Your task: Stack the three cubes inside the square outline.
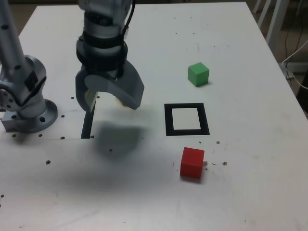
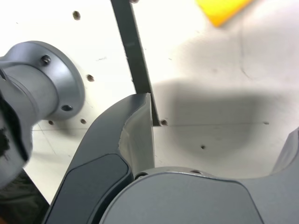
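**Claw spread above the desk; three cubes lie apart, outline unfilled**

The square outline point(image 1: 186, 119), a black tape frame with a white centre, lies flat on the white desk point(image 1: 250, 192), and you see nothing inside it. The red cube point(image 1: 192, 162) sits just in front of the outline's near edge, towards the camera in the exterior view, close to the frame but not touching it. The green cube point(image 1: 198, 74) rests beyond the far edge, a little towards the exterior view's right, apart from the frame. The yellow cube point(image 2: 222, 9) shows in your wrist view, as a cut-off corner on the desk surface; in the exterior view the arm hides most of it.

Your claw point(image 1: 109, 102) hangs above the desk at the exterior view's left of the outline, pointing downward, its two dark jaws spread wide with nothing between them. Its shadow point(image 1: 118, 139) falls on the desk below. A straight black strip point(image 2: 135, 56) runs along the desk under the claw. The arm's grey round base point(image 1: 29, 113) is bolted at the exterior view's far left, and small screw holes dot the desk.
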You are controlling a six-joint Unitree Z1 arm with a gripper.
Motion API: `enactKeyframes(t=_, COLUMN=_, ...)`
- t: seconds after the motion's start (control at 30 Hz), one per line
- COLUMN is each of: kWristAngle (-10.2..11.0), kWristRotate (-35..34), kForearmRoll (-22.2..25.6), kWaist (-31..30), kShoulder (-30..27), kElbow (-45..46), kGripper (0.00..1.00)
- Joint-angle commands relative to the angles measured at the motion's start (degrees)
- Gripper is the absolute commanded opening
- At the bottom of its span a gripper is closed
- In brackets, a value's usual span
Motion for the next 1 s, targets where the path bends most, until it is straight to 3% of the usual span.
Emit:
enactKeyframes(t=0.0, kWristAngle=-0.3, kWristRotate=-0.7, kForearmRoll=0.9, kWaist=-1.3, kShoulder=1.6, kElbow=-2.1, kGripper=0.99)
enactKeyframes(t=0.97, kWristAngle=-2.9, kWristRotate=-5.4, kForearmRoll=12.3, kWaist=-14.2, kShoulder=20.4, kElbow=-29.7, kGripper=0.98)
